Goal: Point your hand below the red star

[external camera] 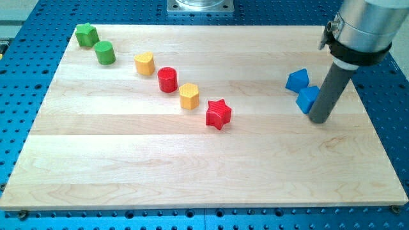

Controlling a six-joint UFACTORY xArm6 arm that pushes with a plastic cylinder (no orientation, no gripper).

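Note:
The red star (218,114) lies near the middle of the wooden board (192,166). My tip (319,119) rests on the board far to the view's right of the star, roughly level with it. The tip touches or nearly touches the right side of a blue block (307,99). The rod rises from the tip toward the view's top right.
A second blue block (297,80) sits just above and left of the first. A diagonal row runs from the top left toward the star: green star-like block (87,34), green cylinder (105,53), yellow block (144,64), red cylinder (167,80), yellow block (189,96).

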